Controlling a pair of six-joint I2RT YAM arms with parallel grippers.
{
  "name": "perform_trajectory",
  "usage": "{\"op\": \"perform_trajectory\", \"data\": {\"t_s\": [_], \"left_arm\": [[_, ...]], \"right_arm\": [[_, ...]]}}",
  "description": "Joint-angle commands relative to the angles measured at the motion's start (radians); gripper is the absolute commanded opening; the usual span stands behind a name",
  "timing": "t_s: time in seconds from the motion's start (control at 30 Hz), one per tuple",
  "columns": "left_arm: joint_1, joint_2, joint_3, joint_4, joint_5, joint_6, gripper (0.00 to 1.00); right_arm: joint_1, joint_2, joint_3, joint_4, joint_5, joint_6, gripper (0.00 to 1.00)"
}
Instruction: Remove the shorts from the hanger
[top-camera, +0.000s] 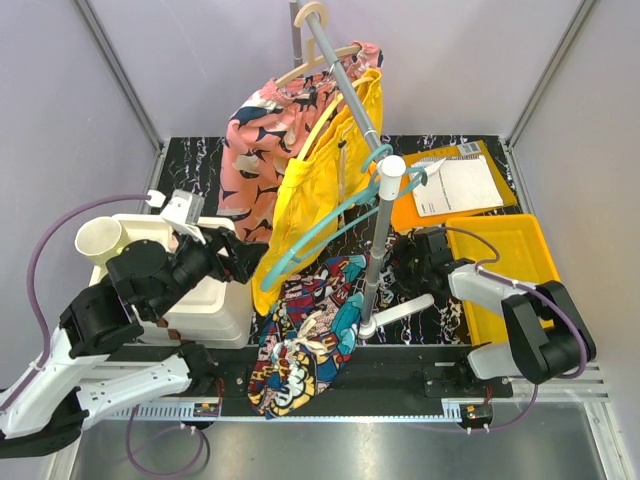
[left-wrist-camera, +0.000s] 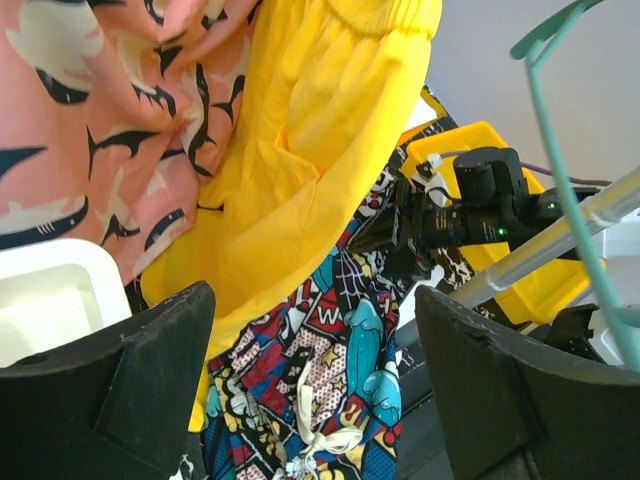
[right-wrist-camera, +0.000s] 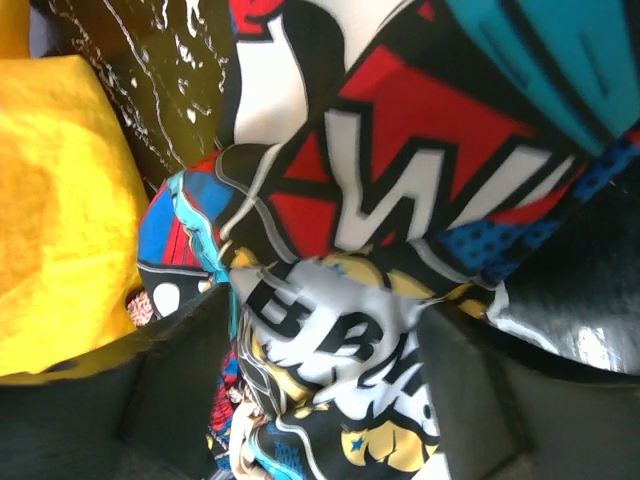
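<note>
Shorts from above: the yellow shorts (top-camera: 320, 170) hang from the rail (top-camera: 345, 85), and the comic shorts (top-camera: 305, 340) lie heaped below. On my left wrist view, the left gripper (left-wrist-camera: 312, 300) gapes wide, holding nothing. On my right wrist view, the comic shorts sit between the right gripper (right-wrist-camera: 320, 330) fingers. Pinched or not, I can't tell.

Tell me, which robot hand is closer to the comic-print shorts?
Right. The right gripper has the comic-print shorts bunched between its fingers. The left gripper sits apart from them, beside the yellow shorts.

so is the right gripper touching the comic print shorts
Touching. Right wrist view: the comic print shorts bunch against both fingers of the right gripper.
</note>
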Motion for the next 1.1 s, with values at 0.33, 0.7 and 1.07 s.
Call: {"op": "perform_trajectory", "data": {"t_s": [0.33, 0.7, 1.07], "left_arm": [[-0.003, -0.102, -0.028, 0.053, 0.077, -0.111, 0.84], [-0.002, -0.125, -0.026, 0.076, 0.131, -0.052, 0.85], [-0.003, -0.142, -0.04, 0.114, 0.158, -0.056, 0.85]], "right_arm": [[0.009, -0.039, -0.002, 0.14, 0.031, 0.063, 0.0], [-0.006, -0.527, 0.231, -0.427, 0.45, -0.023, 0.0], [-0.054, -0.579, 0.664, -0.719, 0.834, -0.247, 0.0]]}}
